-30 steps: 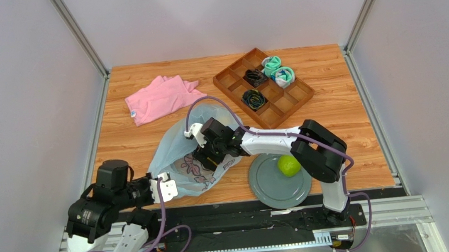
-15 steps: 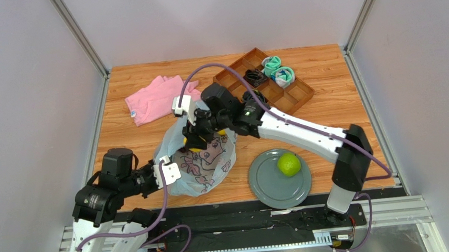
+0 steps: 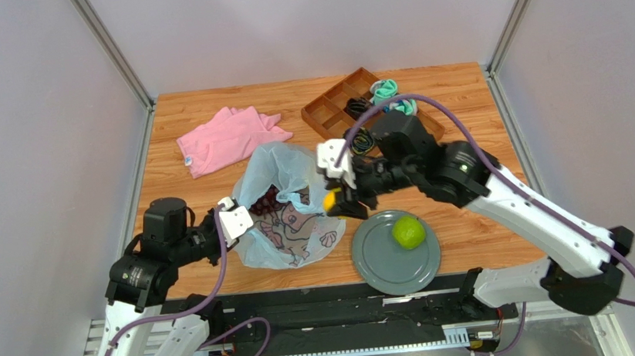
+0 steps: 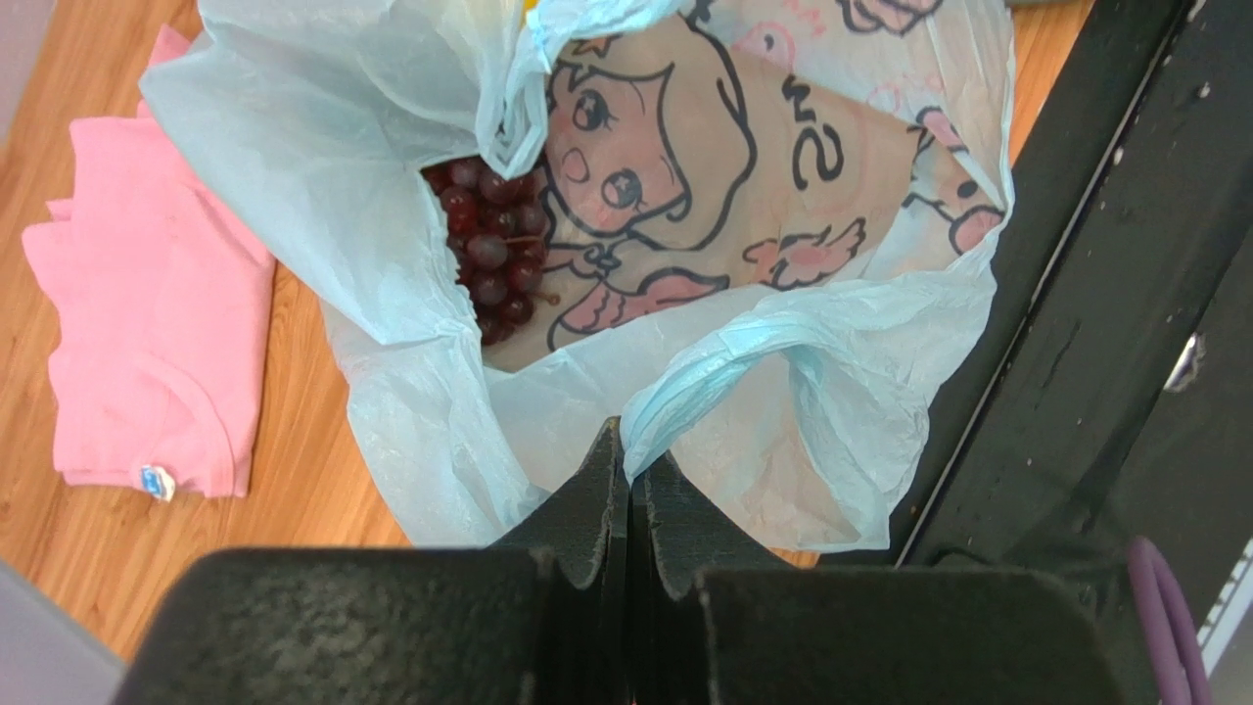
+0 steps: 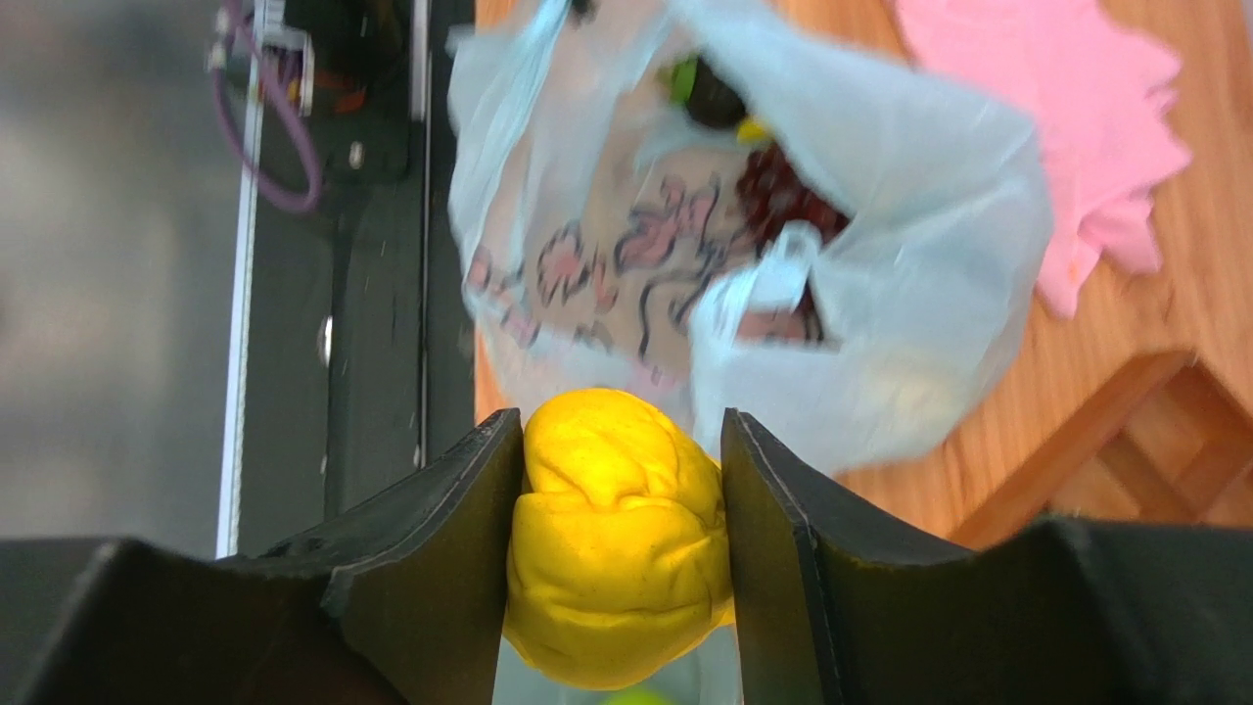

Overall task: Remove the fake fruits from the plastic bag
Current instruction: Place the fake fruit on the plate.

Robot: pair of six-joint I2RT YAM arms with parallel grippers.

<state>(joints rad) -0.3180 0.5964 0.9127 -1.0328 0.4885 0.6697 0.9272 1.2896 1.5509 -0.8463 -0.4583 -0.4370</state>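
The lemon (image 5: 618, 566) sits pinched inside the right pincer (image 5: 621, 429); the left pincer (image 4: 630, 473) grips the plastic bag (image 4: 831, 441) handle.

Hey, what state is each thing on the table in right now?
plastic bag: open, one handle pinched
left gripper: shut on plastic bag
right gripper: shut on lemon
lemon: held, outside the bag
apple: resting on plate
grapes: inside the bag

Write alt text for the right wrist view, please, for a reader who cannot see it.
The right gripper clamps a yellow lemon. Beyond it lies the pale-blue plastic bag, mouth open, dark grapes inside, beside a pink cloth on the wooden table.
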